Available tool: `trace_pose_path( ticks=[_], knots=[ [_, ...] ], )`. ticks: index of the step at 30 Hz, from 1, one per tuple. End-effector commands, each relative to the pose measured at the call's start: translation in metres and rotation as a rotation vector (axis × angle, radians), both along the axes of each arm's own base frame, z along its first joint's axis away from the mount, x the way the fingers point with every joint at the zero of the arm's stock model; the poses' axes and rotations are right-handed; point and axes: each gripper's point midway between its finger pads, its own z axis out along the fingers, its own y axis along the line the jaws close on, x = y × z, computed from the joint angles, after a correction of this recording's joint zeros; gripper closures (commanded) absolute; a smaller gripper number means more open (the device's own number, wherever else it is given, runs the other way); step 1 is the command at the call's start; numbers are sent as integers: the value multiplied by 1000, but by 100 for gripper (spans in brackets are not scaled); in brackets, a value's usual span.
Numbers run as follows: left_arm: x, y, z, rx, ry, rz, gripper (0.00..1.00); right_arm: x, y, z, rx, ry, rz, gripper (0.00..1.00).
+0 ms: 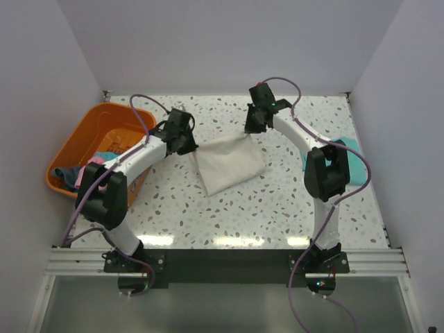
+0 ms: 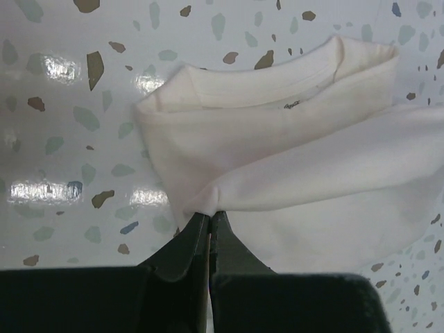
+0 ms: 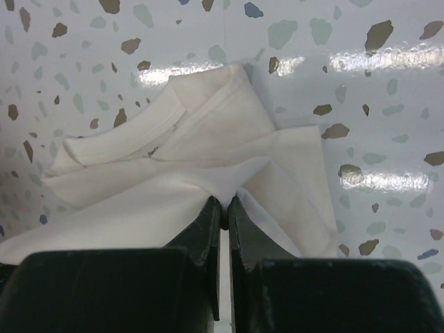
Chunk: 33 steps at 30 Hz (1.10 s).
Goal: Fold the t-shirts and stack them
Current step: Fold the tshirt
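Top external view: a cream-white shirt (image 1: 230, 166), folded into a compact bundle, lies near the middle of the speckled worktop (image 1: 263, 208), between the two arms. The left arm (image 1: 135, 161) reaches to the left far corner of the bundle, and the right arm (image 1: 305, 142) reaches to the right far corner. Both corners look a little raised from the worktop.

In the left wrist view, the left jaws are closed on a fold of the cream-white shirt (image 2: 298, 166), with the tips pressed together on the cloth. The collar (image 2: 263, 87) shows on the far side, and a small label is inside it, too small to read.

In the right wrist view, the right jaws are also pinched shut on an edge of the same shirt (image 3: 208, 139), and the cloth rises in a small peak at the tips.

A teal shirt (image 1: 350, 147) lies at the right side of the worktop, partly hidden behind the right arm and well apart from the white one. An orange basket (image 1: 104, 128) stands at the left side, and some coloured clothes (image 1: 90, 168) lie inside it.
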Motion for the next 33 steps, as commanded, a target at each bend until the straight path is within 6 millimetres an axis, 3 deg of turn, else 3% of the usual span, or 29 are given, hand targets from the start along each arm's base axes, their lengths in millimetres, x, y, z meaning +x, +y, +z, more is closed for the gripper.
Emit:
trace_pose_path(
  ticks=[1,3,5,6,8,9,10,13,14,15,16,17,19,20,21,24,25,26,28,29,33],
  knots=[
    [32,3,9,0,-66,38,100,27,7,13,24,-81,11,100],
    [38,7,-1,9,-47,54,100,34,11,-1,26,-66,3,100],
    [43,12,-6,19,-33,75,100,43,16,-9,31,-67,13,91],
    [45,15,-12,22,-21,84,80,45,18,-12,38,-62,22,89],
    [47,17,-13,20,-11,91,43,49,20,-10,33,-70,45,58],
    [47,18,-11,18,-15,95,6,49,22,-11,34,-66,62,44],
    [47,20,-8,22,-20,100,0,48,22,-10,29,-63,76,2],
    [45,23,6,20,-48,104,0,44,25,4,39,-87,151,1],
    [41,24,11,17,-59,105,0,38,24,-1,23,-81,183,1],
    [39,24,13,10,-64,99,0,37,22,12,26,-114,192,1],
    [36,24,14,7,-66,97,0,33,22,12,24,-118,211,1],
    [29,25,9,9,-52,89,0,24,17,1,-6,-102,245,1],
    [19,23,13,-11,-57,54,0,15,14,1,-35,-108,297,1],
    [7,24,1,-9,-35,32,0,9,7,-8,-83,-96,348,1],
    [3,19,13,-46,-77,-3,0,5,3,-14,-109,-80,370,1],
    [-27,26,11,-53,-89,-29,0,-7,-5,-30,-167,-54,450,1],
    [-41,31,-1,-40,-60,-29,0,-11,-6,-39,-171,-38,471,1],
    [-48,35,8,-46,-87,-26,0,-11,-8,-42,-182,-34,475,1],
    [-67,44,-4,-28,-61,-19,0,-13,-8,-52,-188,-15,485,1],
    [-72,46,3,-36,-79,-18,0,-12,-10,-59,-194,-3,471,1],
    [-96,57,-8,-18,-47,0,0,-15,-8,-79,-186,47,463,3]
  ],
)
